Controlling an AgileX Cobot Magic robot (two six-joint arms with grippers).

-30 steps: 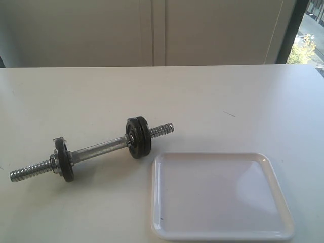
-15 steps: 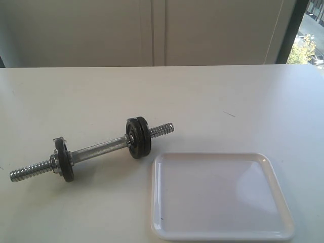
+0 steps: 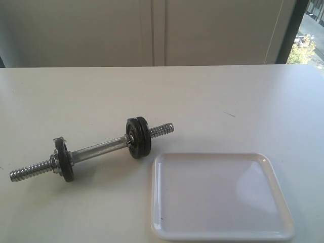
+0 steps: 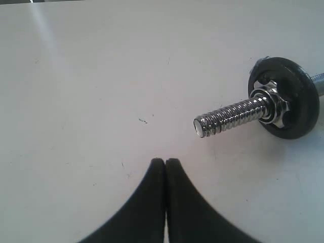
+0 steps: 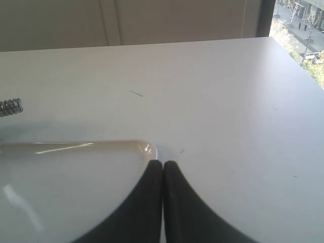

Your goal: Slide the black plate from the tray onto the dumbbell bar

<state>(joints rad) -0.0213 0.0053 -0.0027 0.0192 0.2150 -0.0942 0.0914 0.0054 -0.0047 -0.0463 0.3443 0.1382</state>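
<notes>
The dumbbell bar (image 3: 98, 149) lies slantwise on the white table, left of the tray (image 3: 217, 197), which holds nothing. The black plate (image 3: 142, 136) sits upright on the bar near its right threaded end, pressed against a smaller black disc (image 3: 130, 135). Another small disc (image 3: 63, 159) sits near the left end. Neither gripper shows in the exterior view. My left gripper (image 4: 165, 161) is shut and empty above bare table, short of the bar's threaded tip (image 4: 228, 114) and its disc (image 4: 288, 98). My right gripper (image 5: 162, 163) is shut and empty over a tray corner (image 5: 144, 148).
A chrome nut (image 4: 268, 101) sits against the disc on the bar's left end. The bar's other threaded tip (image 5: 11, 106) shows beyond the tray. A wall (image 3: 152, 30) runs behind the table, and a window (image 3: 306, 30) is at the far right.
</notes>
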